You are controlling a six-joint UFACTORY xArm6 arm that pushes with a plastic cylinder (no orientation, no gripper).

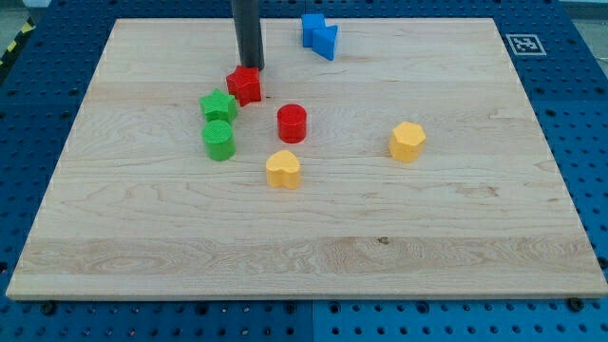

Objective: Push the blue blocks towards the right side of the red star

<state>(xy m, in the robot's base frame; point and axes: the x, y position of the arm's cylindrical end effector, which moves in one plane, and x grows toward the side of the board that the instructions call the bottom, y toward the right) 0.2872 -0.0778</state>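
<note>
Fingers I have none, so there is nothing to stand wide, narrow or holding; my rod ends in my tip [253, 66], which sits at the top edge of the red star [244, 85], touching it or nearly so; the rod's upper part is cut off by the view's top. The blue blocks [319, 34] lie near the bench's top edge, right of my tip and apart from the star; they press together, so their shapes are hard to tell. A square black-and-white marker [523, 44] sits at the bench [456, 228] top right corner; no words can be read on it. Below the star: a green star [218, 104], a green cylinder [218, 140], a red cylinder [292, 123]; two yellow blocks, one lower [282, 169], one far right [407, 141], shapes unclear.
</note>
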